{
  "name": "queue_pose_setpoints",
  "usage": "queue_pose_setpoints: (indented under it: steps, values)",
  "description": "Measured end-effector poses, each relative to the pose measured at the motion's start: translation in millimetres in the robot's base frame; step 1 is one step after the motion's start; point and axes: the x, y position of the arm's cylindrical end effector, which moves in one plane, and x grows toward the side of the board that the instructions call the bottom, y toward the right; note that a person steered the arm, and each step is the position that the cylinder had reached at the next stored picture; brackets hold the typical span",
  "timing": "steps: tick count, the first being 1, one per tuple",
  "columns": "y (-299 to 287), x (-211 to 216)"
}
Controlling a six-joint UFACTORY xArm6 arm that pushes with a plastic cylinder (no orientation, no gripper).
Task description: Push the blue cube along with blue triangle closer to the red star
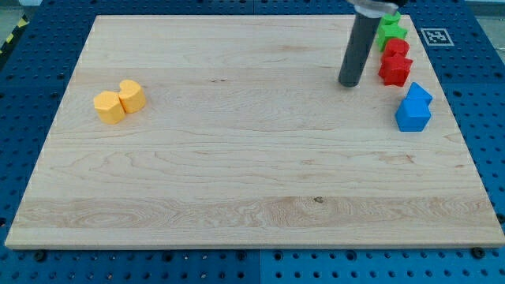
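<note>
tip [349,84] of my dark rod rests on the wooden board, left of the red star-shaped block [394,69]; no jaws on it to open or close, and it touches nothing.

blue cube block [412,117] sits near the board's right edge with the blue triangle block [418,94] touching it just beyond, both just nearer than the red star. risk, as i judge it: pushing from the left would drive the 2 blue blocks off the right edge; an off-centre shove could split them, or ram the star into the other red block [396,46] and green block [389,30] farther back.

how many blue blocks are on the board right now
2: a blue triangle-topped block and a blue cube touching below it, at the view's right edge. None seem hidden.
</note>
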Motion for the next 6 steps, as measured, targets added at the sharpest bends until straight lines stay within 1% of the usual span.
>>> queue_pose_setpoints:
  steps: [1,2,3,4,6]
  values:
    - [0,59]
    - [16,107]
    - [60,132]
    - [71,120]
    - [96,109]
